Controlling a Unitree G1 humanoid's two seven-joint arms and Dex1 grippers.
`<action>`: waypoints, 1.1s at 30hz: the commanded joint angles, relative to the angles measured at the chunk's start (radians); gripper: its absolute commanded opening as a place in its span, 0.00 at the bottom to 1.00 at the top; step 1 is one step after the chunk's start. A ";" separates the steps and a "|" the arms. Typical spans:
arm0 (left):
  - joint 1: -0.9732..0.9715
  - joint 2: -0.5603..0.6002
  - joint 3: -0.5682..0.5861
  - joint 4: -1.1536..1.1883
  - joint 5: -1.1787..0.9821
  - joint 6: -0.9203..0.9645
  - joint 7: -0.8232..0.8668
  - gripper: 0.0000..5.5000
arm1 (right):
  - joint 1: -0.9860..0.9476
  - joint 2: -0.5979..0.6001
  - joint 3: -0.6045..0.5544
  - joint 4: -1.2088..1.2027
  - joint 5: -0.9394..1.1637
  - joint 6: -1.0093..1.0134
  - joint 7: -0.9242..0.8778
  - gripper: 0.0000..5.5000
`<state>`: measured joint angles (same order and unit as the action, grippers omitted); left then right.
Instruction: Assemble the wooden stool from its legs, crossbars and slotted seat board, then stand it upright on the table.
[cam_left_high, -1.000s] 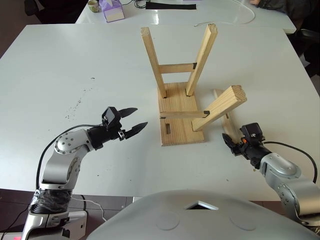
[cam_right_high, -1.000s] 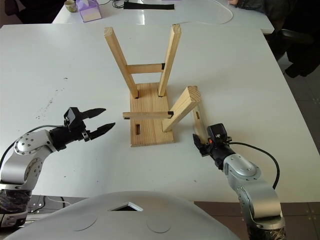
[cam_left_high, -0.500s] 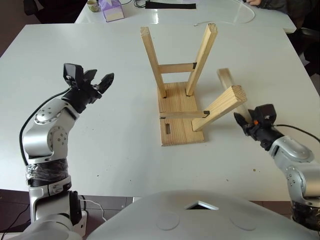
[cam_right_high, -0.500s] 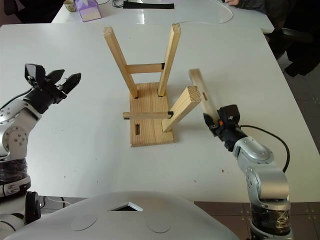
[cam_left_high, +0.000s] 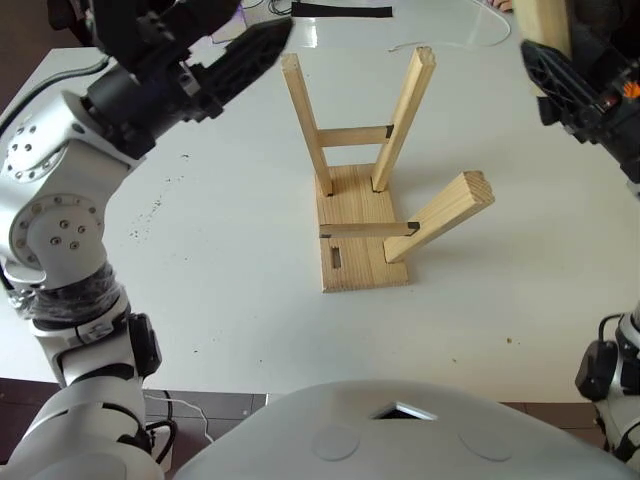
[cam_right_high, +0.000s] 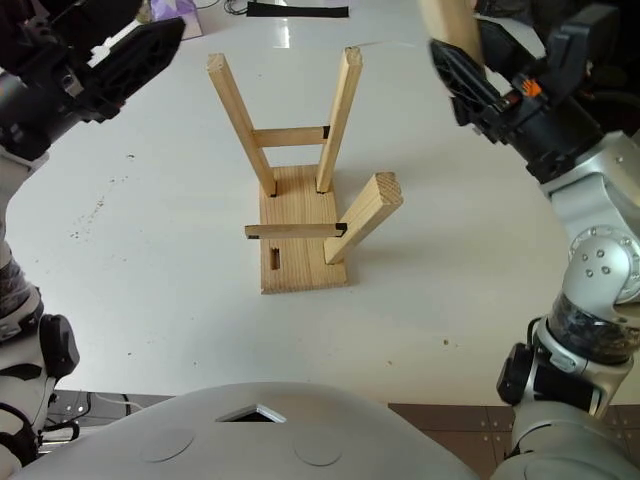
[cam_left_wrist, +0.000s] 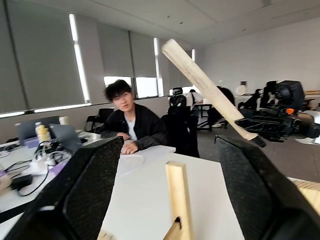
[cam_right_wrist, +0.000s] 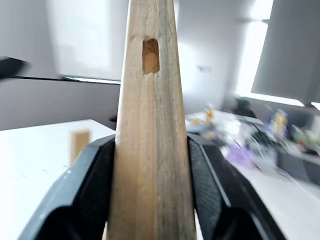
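Both my arms have come up off the table (cam_left_high: 200, 270) since a second ago. My right gripper (cam_right_high: 462, 70) took the loose leg (cam_right_wrist: 152, 125) from the table right of the seat board (cam_left_high: 360, 250). It is now clenched on that leg, high over the far right, with the leg's mortise hole showing. So the fourth leg is in hand, and it probably goes next into the open slot (cam_left_high: 336, 257) at the board's near left. My left gripper (cam_left_high: 240, 30) is spread and empty, raised at far left, near the top of the far-left upright leg (cam_left_high: 305, 120). The third leg (cam_left_high: 440, 215) stands up like the other two and needs no straightening.
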<state>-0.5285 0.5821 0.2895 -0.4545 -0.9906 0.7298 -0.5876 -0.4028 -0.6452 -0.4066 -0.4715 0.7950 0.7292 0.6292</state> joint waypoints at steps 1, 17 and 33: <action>-0.126 -0.022 -0.051 0.046 -0.108 0.061 -0.009 0.52 | -0.187 -0.092 0.039 0.018 0.199 0.101 0.114 0.37; -0.138 -0.061 -0.080 -0.021 -0.301 0.035 -0.141 0.52 | -0.256 -0.169 0.129 0.113 0.537 0.275 0.294 0.37; -0.162 -0.086 -0.105 -0.025 -0.366 0.006 -0.100 0.52 | -0.233 -0.184 0.177 0.107 0.486 0.262 0.402 0.37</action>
<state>-0.6942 0.4783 0.1942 -0.4699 -1.3565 0.7281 -0.6764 -0.6407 -0.8216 -0.2341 -0.3527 1.2927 1.0088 1.0202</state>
